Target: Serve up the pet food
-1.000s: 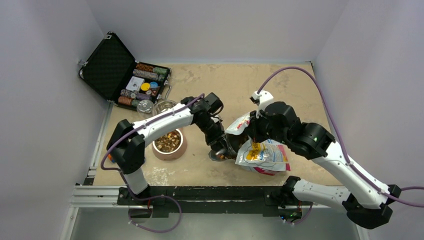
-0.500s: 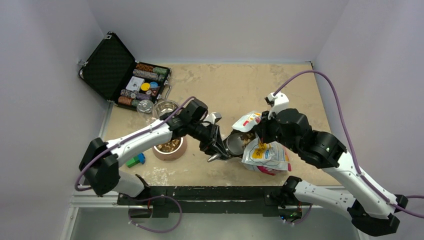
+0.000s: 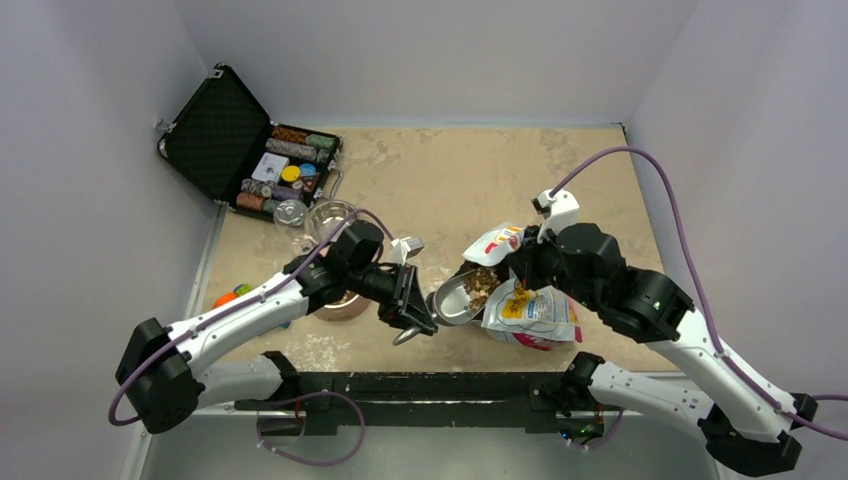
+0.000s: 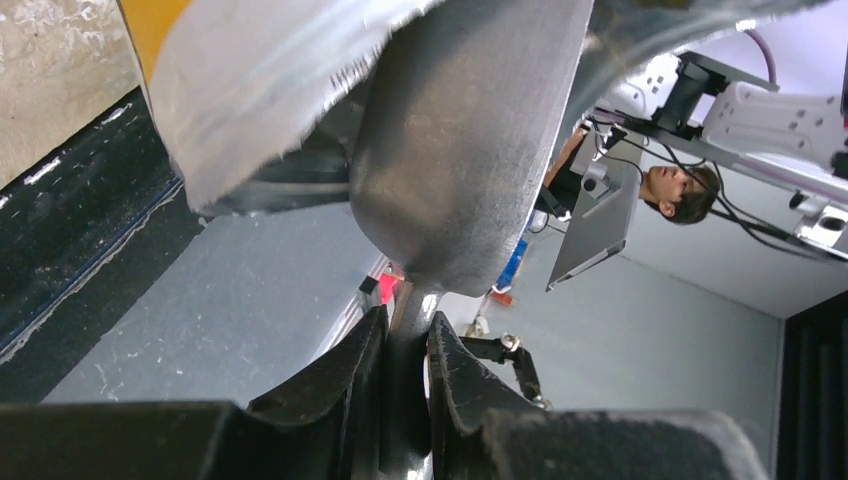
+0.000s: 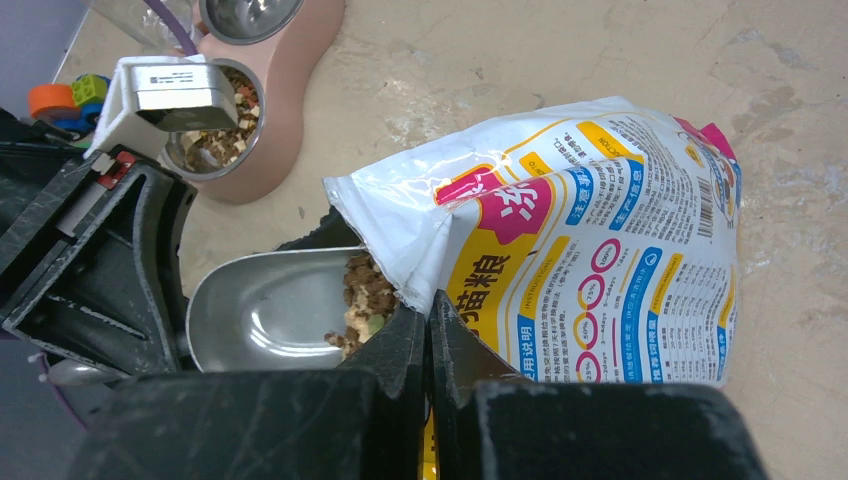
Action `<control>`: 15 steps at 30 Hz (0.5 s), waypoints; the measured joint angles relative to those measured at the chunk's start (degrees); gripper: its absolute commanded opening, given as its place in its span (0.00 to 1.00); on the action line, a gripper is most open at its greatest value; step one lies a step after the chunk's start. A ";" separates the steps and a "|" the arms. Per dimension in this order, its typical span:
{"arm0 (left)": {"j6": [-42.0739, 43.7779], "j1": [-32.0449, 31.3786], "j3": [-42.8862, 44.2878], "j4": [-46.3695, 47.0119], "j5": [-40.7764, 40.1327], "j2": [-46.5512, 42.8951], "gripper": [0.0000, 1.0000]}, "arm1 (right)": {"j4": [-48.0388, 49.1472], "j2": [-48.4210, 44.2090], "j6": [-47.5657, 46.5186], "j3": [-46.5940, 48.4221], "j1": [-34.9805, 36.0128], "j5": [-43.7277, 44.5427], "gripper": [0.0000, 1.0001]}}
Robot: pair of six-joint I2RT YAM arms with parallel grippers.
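Observation:
The white pet food bag (image 3: pixel 530 310) printed red, yellow and blue lies at the front centre, its mouth facing left. My right gripper (image 3: pixel 520 270) is shut on the bag's torn top edge and holds the mouth open; the wrist view shows this gripper (image 5: pixel 428 330) and the bag (image 5: pixel 600 260). My left gripper (image 3: pixel 415 312) is shut on the handle of a metal scoop (image 3: pixel 452 298). The scoop's front is in the bag's mouth. Brown and tan kibble (image 5: pixel 365 300) lies in the scoop (image 5: pixel 265 310) at the bag opening. The left wrist view shows the scoop's underside (image 4: pixel 460 150) above that gripper (image 4: pixel 408 350).
A pink double feeder (image 5: pixel 290 90) stands left of the scoop, one bowl holding kibble (image 5: pixel 215 130), partly hidden under my left arm. An open black case (image 3: pixel 250 150) of coloured chips is at the back left. Toy blocks (image 3: pixel 228 297) lie at the left edge.
My left arm has swung down and left, drawing the scoop back out of the bag, so its bowl with kibble shows now. My right gripper has kept its hold on the bag.

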 measured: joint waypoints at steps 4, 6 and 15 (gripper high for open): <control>0.07 0.00 -4.04 3.10 0.37 -4.15 0.00 | -0.39 -0.74 0.00 0.00 0.00 0.13 0.00; -0.13 0.00 -5.73 4.37 0.42 -4.63 0.00 | -0.87 -1.60 0.02 0.00 0.00 0.35 0.00; 3.28 -0.02 -1.55 -3.63 -1.46 0.37 0.00 | -2.25 -2.86 0.07 0.00 0.00 -0.55 0.00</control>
